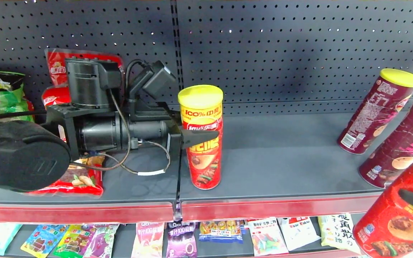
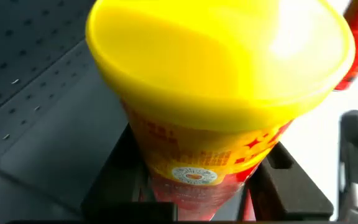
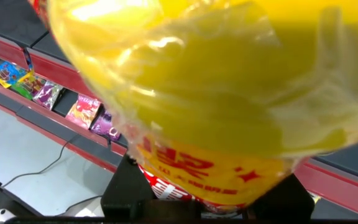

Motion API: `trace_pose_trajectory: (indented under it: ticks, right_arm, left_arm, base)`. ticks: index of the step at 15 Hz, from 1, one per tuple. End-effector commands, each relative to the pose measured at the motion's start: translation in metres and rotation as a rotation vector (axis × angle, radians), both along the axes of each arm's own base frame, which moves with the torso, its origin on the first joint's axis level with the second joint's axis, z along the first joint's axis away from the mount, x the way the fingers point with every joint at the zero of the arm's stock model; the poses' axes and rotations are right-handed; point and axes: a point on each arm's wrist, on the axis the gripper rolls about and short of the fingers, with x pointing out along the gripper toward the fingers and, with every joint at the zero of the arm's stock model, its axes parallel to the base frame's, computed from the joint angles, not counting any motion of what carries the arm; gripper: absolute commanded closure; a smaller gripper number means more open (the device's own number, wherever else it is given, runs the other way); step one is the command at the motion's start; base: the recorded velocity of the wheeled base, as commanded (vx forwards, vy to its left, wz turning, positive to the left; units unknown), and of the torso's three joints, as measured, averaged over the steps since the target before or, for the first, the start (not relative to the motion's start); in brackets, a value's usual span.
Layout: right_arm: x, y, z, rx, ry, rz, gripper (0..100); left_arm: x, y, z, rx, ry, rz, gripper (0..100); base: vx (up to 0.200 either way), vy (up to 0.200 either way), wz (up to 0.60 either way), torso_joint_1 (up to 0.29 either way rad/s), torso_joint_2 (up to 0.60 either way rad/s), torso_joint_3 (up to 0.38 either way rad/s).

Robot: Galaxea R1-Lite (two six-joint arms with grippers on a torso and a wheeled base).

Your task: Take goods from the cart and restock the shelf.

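Overhead, a dark grey pegboard (image 1: 281, 46) backs a grey shelf (image 1: 281, 161) that has a red front rail (image 1: 264, 208). At nine o'clock on the shelf a red snack bag (image 1: 81, 181) lies flat, and a green bag (image 1: 2, 96) stands behind it toward ten o'clock. At three o'clock two maroon cans (image 1: 375, 114) with yellow lids lean tilted, one just beside the other. Bright packets (image 1: 221, 231) line the lower level at six o'clock. The right wrist view shows a pale grey floor (image 3: 23, 155) with a thin cable (image 3: 42, 169) lying across it. The chip can (image 1: 203, 143) is a red tube with a yellow band and a yellow plastic lid. It stands upright near the shelf's centre, close to the front rail. The left gripper (image 1: 204, 136) comes in from nine o'clock and is clamped around its middle. In the left wrist view its dark fingers (image 2: 114, 186) press against both sides of the tube. The second chip can (image 1: 389, 222) has the same red print. It sits at five o'clock, in front of the rail and tilted. The right gripper (image 1: 407, 211) is closed around it, with one dark finger crossing its label.
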Motion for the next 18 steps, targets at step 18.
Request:
trace_pose_trajectory:
  ticks: [18]
  right_arm:
    - [0.011, 0.002, 0.008, -0.002, 0.01, 0.005, 100]
  left_arm:
    - [-0.022, 0.0, -0.011, 0.026, 0.045, -0.037, 100]
  base:
    - [0.0, 0.0, 0.0, 0.0, 0.0, 0.0]
